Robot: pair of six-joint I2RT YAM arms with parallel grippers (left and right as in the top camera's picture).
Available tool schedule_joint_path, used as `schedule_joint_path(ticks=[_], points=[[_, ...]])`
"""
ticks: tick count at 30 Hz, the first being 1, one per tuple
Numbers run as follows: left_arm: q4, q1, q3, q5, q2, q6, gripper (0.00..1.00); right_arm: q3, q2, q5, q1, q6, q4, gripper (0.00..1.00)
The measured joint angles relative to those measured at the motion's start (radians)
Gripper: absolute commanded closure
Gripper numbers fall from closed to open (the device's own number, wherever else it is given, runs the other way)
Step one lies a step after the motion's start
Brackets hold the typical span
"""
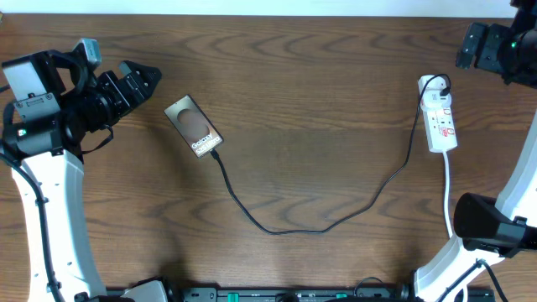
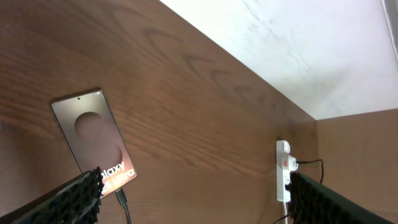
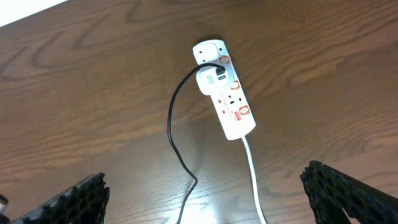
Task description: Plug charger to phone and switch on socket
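**Charger seated — switch pending**

The charger is looped by the near edge, its tip apparently seated in the phone, toward the left edge. Near the far-right corner, the socket must be switched on precisely — both arms' jaws are spread, empty.

A dark brown, wood-grained tabletop fills the view. A white surface borders its far edge, and a black rail with small green marks runs along the near edge. A paler brown panel stands beside the white surface.
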Motion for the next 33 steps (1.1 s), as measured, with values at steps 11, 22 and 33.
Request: schedule_joint_path(ticks=[11,22,33], points=[[0.000,0.000,0.000,0.000,0.000,0.000,0.07,0.000,0.000,0.003,0.000,0.000,0.000,0.01],[0.000,0.000,0.000,0.000,0.000,0.000,0.07,0.000,0.000,0.006,0.000,0.000,0.000,0.01],[0.000,0.000,0.000,-0.046,0.000,0.000,0.07,0.000,0.000,0.007,0.000,0.000,0.000,0.01]])
